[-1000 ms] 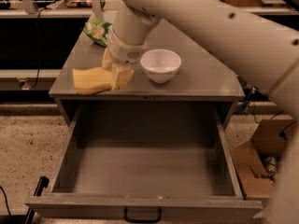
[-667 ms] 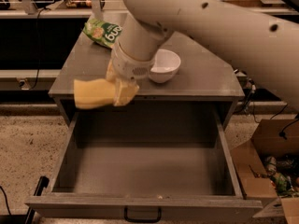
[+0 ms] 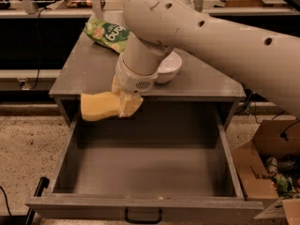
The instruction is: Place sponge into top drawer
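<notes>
Sponge [image 3: 101,106] off table [image 3: 89,69], held above open top drawer [image 3: 140,205].
Since a second ago: carried past table's front edge, now hanging over drawer's rear-left, clear of its floor. Jaws clamped on sponge's right end, just below table edge. Green snack bag [image 3: 107,33] at table rear, white lettering unreadable. White bowl [image 3: 168,67] behind arm. Cardboard box [image 3: 262,163] at right, holding packets.
</notes>
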